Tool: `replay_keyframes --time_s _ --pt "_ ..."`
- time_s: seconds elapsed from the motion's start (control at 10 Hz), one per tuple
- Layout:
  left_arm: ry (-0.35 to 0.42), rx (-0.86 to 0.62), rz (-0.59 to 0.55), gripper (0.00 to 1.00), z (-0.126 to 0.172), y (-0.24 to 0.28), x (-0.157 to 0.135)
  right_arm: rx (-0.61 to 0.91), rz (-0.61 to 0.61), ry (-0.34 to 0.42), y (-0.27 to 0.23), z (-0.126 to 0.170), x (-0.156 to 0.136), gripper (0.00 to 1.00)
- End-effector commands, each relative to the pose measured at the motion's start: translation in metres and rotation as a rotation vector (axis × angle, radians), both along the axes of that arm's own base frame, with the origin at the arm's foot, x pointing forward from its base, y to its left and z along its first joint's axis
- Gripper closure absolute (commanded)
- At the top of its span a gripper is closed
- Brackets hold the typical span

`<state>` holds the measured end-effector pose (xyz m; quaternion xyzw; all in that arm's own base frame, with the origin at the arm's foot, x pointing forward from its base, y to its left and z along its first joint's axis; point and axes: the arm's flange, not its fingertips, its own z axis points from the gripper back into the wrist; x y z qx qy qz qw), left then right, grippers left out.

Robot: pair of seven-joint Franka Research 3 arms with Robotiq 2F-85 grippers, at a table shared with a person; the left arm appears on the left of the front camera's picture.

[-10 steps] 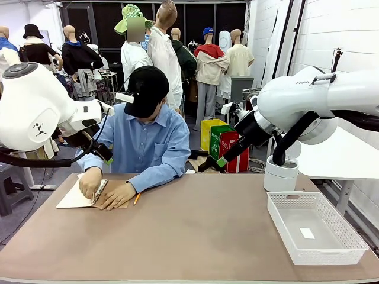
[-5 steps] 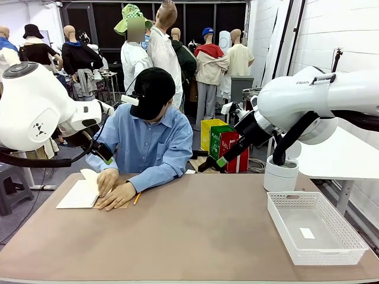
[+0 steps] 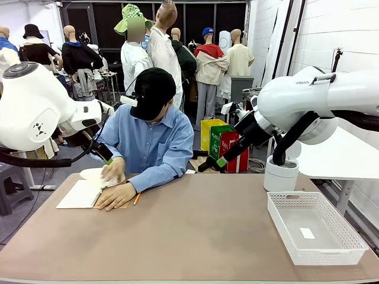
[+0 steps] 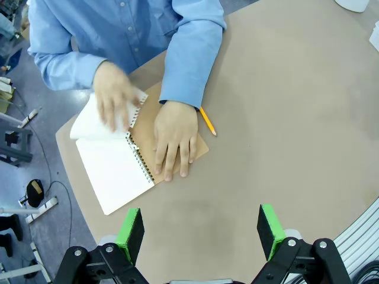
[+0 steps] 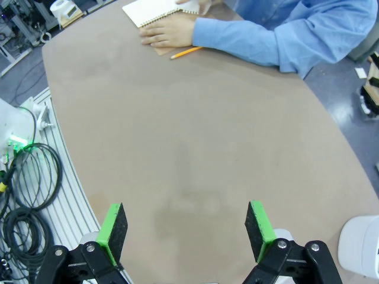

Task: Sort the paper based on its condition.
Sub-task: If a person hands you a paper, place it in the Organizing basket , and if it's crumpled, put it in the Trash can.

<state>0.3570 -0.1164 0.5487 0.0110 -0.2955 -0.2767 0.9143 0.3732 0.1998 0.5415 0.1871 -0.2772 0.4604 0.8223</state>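
A white sheet of paper [image 3: 90, 173] curls up from the open spiral notebook [image 3: 79, 194] at the far left of the table. The person's one hand [image 3: 113, 170] lifts the paper [image 4: 89, 122], and I cannot tell whether it is torn free. Their other hand [image 4: 172, 136] presses flat on the notebook's [image 4: 116, 178] brown cover. My left gripper [image 4: 200, 234] hangs open high above the table on the near side of the notebook, nothing between its green pads. My right gripper [image 5: 185, 226] is open too, high over bare tabletop. In the front view both grippers, left [image 3: 105, 155] and right [image 3: 212, 164], are raised in the air.
A yellow pencil [image 4: 207, 121] lies beside the person's flat hand. At the near right stands a white mesh basket [image 3: 349, 228] with a tiny white scrap [image 3: 307, 233] inside. Behind it is a white cylinder [image 3: 280, 174]. The brown table [image 3: 195, 231] stretches bare between notebook and basket.
The person's hand has moved from the notebook's spiral up and toward their body, lifting the white sheet with it. Neither arm has moved.
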Motion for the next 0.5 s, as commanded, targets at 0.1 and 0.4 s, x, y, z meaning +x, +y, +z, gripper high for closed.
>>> replay_keyframes --time_s 0.1,0.4 --pt "0.0 -0.003 0.0 0.0 0.0003 0.0004 0.0001 -0.009 -0.011 0.0 0.001 0.0011 0.0005 0.0" --pt "0.0 -0.003 0.0 0.0 0.0003 0.0004 0.0001 -0.009 -0.011 0.0 0.001 0.0011 0.0005 0.0"
